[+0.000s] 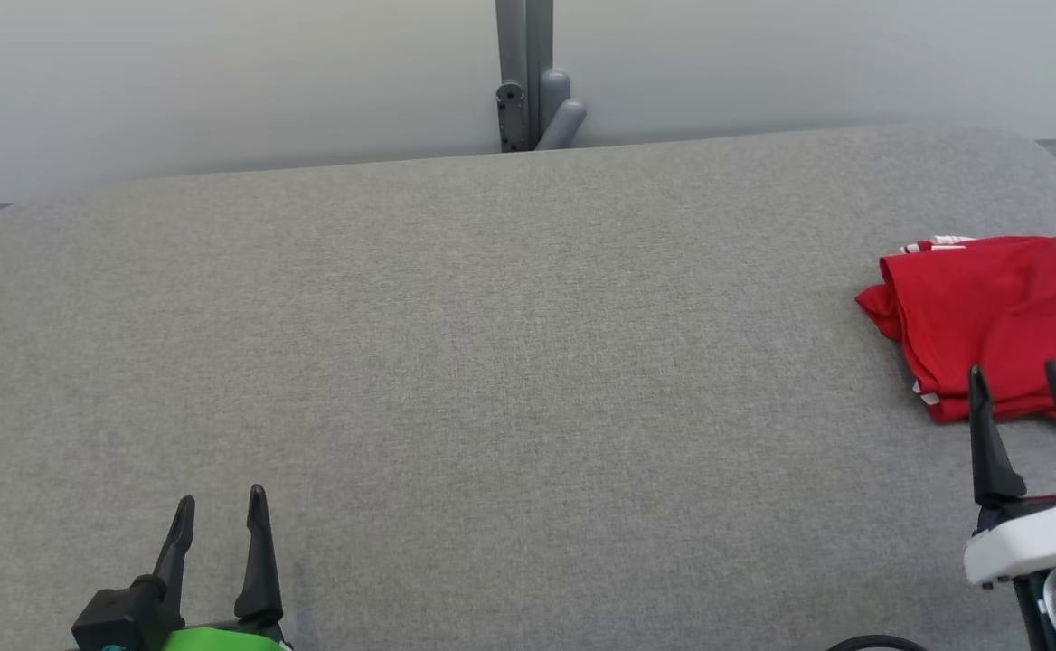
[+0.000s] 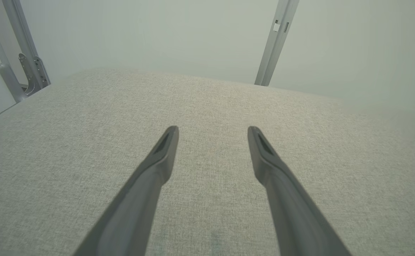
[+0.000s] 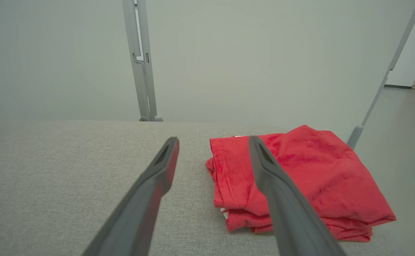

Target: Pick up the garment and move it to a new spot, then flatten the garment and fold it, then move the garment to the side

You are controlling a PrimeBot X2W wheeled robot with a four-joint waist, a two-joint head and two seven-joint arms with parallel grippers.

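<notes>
Two grippers in the head view. The left gripper (image 1: pixel 221 495) is near left, fingers apart over the grey table (image 1: pixel 492 362). The right gripper (image 1: pixel 1014 368) is near right, fingers spread, tips showing against the near edge of the garment (image 1: pixel 998 298), which is red, folded and at the table's right edge.

Left wrist view: the fingers (image 2: pixel 157 167) stand wide, with grey table between them.

Right wrist view: fingers apart again, and the garment (image 3: pixel 310 170) lies folded just beyond, partly behind the right finger, not gripped.

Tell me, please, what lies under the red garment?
Grey padded surface carries the red garment; white trim peeks out at its edges. The patch directly beneath it is covered.
</notes>
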